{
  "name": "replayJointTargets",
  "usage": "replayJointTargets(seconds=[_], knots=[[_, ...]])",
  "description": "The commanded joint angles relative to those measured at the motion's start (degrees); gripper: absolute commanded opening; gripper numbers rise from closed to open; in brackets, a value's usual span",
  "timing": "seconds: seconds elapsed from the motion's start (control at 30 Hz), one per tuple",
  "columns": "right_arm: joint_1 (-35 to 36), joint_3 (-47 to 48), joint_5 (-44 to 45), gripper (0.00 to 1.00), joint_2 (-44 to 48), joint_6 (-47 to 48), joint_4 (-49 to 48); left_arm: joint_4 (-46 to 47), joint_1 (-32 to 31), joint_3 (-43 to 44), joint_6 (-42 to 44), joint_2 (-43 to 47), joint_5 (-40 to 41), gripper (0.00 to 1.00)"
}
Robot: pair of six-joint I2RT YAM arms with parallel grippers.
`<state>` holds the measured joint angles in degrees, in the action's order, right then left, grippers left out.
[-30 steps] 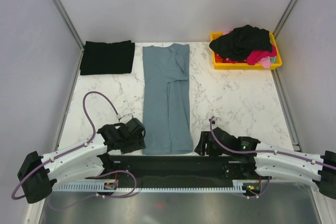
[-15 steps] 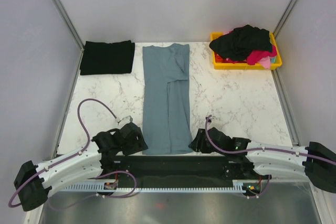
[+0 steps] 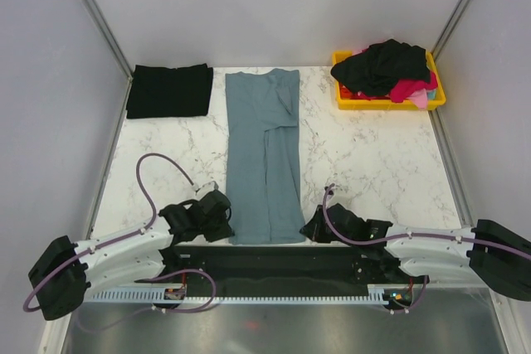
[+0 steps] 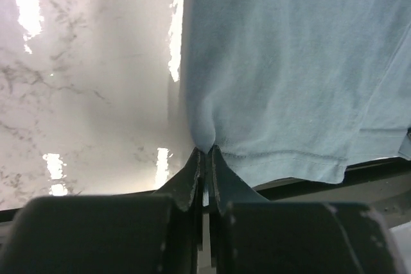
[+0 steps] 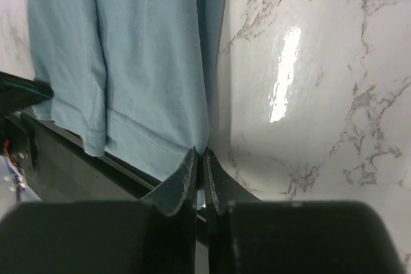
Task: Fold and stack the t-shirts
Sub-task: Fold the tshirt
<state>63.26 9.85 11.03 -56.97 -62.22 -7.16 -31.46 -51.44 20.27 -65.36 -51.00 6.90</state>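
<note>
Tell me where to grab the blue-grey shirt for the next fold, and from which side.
The two near hem corners, approached low from the near side. The blue-grey shirt lies as a long narrow strip running front to back, hem nearest the robot. The left gripper and right gripper look pinched on those corners.

A white marble-patterned table [image 3: 373,163] sits between plain grey walls [image 3: 274,6], glossy with light glare.

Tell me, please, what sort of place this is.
Likely a robotics lab test cell: plain grey partition walls, a marble-look table, and a yellow bin of clothes near a blue-grey t-shirt.
</note>
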Motion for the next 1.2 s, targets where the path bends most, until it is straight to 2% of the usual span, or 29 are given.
replayJointTargets(seconds=[0.0,0.1,0.13,0.23,0.3,0.37,0.47,0.53,0.6,0.63,0.67,0.7,0.87,1.17], knots=[[0.37,-0.01,0.66,0.02,-0.51,0.87,-1.03,3.69,-0.15,-0.23,-1.08,-1.73,-0.83,0.02],[0.28,2.09,1.45,0.00,2.81,1.48,4.58,-0.51,-1.72,2.13,-2.83,0.55,-0.40,0.02],[0.37,3.15,1.63,0.00,3.79,2.01,6.52,-6.27,-2.26,3.53,-4.41,2.21,0.74,0.02],[0.37,9.21,3.03,0.00,7.48,3.32,15.31,-16.05,-3.14,11.26,-5.04,4.85,3.64,0.02],[0.28,14.55,5.22,0.00,7.93,4.99,19.35,-19.32,-3.05,16.97,-4.34,5.30,5.58,0.02],[0.19,18.52,6.72,0.00,6.70,7.44,21.56,-21.52,-3.05,21.80,-2.50,3.99,7.86,0.02],[-0.77,28.61,9.09,0.00,-0.04,11.31,26.30,-23.72,-2.53,28.23,0.58,-0.21,9.71,0.02],[-3.57,31.71,9.01,0.00,-2.52,13.16,26.93,-25.31,-1.83,34.00,2.15,-2.51,12.16,0.02],[-6.82,35.48,7.70,0.00,-5.94,16.68,26.93,-26.28,0.45,37.54,5.66,-5.59,13.49,0.02],[-10.58,36.72,5.87,0.00,-7.09,18.17,26.85,-26.19,1.86,40.69,6.99,-6.56,13.58,0.02],[-12.45,38.04,4.72,0.00,-8.41,19.49,26.76,-26.02,5.26,42.29,8.57,-7.52,13.23,0.02],[-15.60,40.58,3.75,0.00,-11.03,22.20,26.15,-24.71,7.21,43.61,12.33,-10.06,11.32,0.02],[-21.68,49.98,-1.26,0.00,-20.87,28.11,25.44,-19.43,19.33,50.56,22.64,-19.82,4.10,0.02],[-30.83,61.77,-8.73,0.00,-36.87,32.77,22.72,-14.60,28.32,63.92,31.78,-40.48,-4.08,0.02]])
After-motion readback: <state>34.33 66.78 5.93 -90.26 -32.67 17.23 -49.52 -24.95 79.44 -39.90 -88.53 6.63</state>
